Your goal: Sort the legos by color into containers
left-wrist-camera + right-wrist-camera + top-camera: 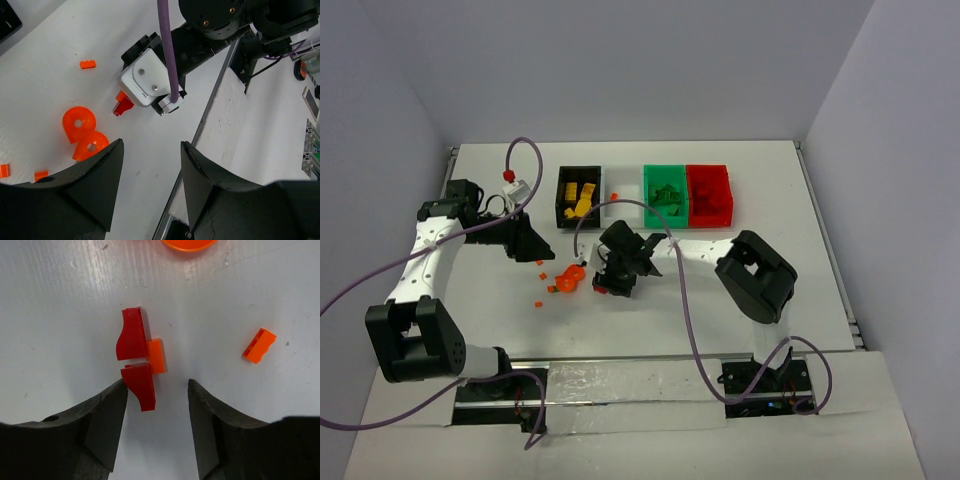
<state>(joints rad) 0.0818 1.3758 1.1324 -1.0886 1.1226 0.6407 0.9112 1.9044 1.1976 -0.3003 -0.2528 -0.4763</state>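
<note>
Orange disc (189, 244) partly off-frame.

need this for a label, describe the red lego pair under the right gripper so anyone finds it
In front of the white bin, the right gripper hangs over the table. Just ahead of its open jaws lie two dark red curved pieces end to end, a small orange brick touching their side; nearly every other loose piece nearby is orange.

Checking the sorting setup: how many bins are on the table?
4, in a row at the table's far side: black bin, white bin, green bin and red bin, left to right. None seems hidden.
</note>
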